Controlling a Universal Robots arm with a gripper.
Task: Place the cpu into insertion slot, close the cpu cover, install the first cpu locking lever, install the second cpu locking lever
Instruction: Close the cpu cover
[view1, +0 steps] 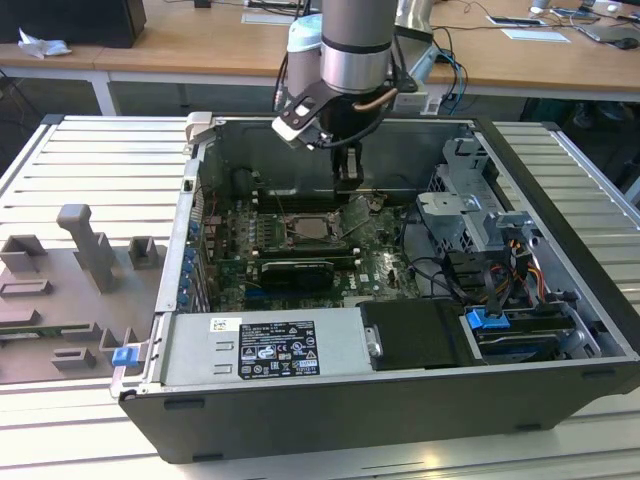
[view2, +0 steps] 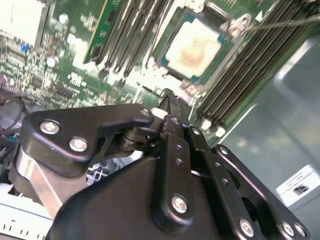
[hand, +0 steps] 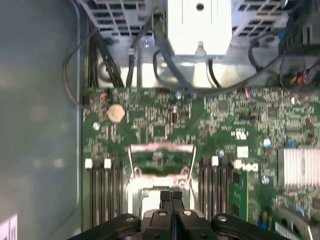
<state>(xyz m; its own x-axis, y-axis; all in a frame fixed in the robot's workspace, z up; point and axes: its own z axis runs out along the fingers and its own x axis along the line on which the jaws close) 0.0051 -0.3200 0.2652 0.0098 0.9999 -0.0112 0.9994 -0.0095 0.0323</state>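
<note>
The cpu (view2: 192, 44) is sitting in the insertion slot (view2: 161, 59). The cpu cover (hand: 161, 156) is standing raised at the slot. The gripper (view2: 167, 99), fingers pressed together and empty, is hovering just beside the slot.

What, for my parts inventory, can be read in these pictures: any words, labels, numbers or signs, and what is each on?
Nothing is legible enough to quote.
Black label on the power supply, exterior view: print too small to read.
Small white sticker beside it: unreadable.
White label on the case wall, second wrist view: unreadable.
Circuit board markings: too small.
</note>
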